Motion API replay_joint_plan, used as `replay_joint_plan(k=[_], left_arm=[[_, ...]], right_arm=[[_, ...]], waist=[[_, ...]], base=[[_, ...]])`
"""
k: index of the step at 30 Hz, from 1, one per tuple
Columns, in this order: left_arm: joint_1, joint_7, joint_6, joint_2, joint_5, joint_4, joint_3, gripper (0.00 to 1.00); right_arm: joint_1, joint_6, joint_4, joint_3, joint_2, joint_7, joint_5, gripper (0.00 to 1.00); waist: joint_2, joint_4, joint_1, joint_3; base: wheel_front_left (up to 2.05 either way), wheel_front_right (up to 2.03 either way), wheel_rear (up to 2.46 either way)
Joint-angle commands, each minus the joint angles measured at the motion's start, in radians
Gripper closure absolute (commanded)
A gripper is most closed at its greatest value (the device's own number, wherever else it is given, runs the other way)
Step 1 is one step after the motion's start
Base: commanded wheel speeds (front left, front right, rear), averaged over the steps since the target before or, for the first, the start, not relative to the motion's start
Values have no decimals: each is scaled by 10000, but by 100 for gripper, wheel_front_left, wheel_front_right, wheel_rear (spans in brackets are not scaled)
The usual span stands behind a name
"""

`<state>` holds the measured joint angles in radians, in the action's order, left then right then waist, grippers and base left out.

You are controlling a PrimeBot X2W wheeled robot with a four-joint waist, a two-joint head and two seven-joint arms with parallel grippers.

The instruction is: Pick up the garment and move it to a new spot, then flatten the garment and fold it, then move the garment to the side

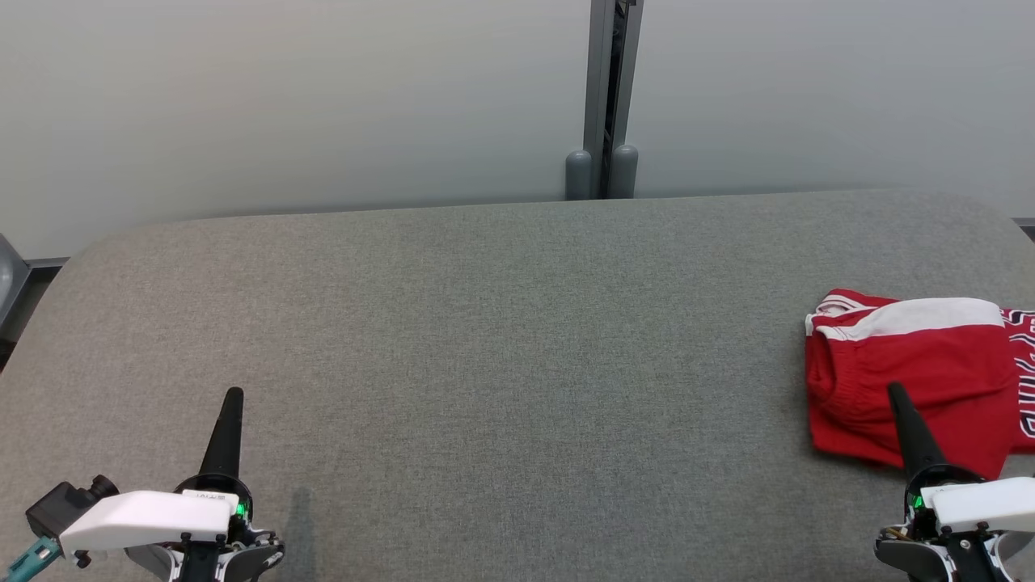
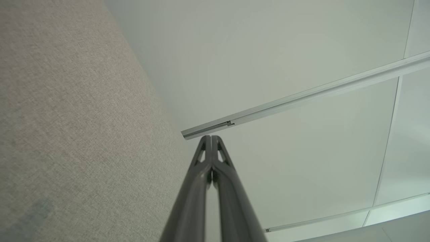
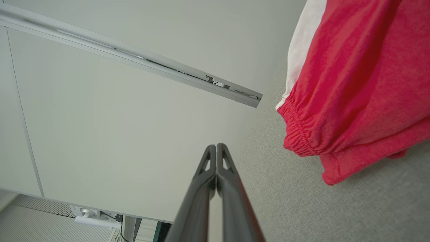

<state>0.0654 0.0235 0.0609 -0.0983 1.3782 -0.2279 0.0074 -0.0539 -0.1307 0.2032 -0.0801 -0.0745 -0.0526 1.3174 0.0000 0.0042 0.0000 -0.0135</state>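
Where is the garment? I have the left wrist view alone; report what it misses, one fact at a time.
Observer: The red fabric garment with a white band lies at the robot's right end of the grey fabric-covered surface.
Operator: Give its shape.
Observer: It is a compact, layered bundle, with the white band on the far side and a gathered elastic hem towards the surface's middle.
Operator: Report the right gripper.
Observer: The right gripper is shut on nothing. It sits beside that hem and apart from it.
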Motion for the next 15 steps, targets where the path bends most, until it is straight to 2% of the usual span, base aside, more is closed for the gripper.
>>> replay_joint_plan(k=[1,15], left_arm=[[229,74,109,-4,227,36,136,100],[355,384,345,169,1042,-45,492,100]], right_arm=[[-233,-1,-21,-49,-35,-86,272,100],[-375,-1,161,-167,66,-297,1302,100]], waist=[[0,-2,0,8],[0,-15,0,61]], base=[[0,0,0],[0,0,0]])
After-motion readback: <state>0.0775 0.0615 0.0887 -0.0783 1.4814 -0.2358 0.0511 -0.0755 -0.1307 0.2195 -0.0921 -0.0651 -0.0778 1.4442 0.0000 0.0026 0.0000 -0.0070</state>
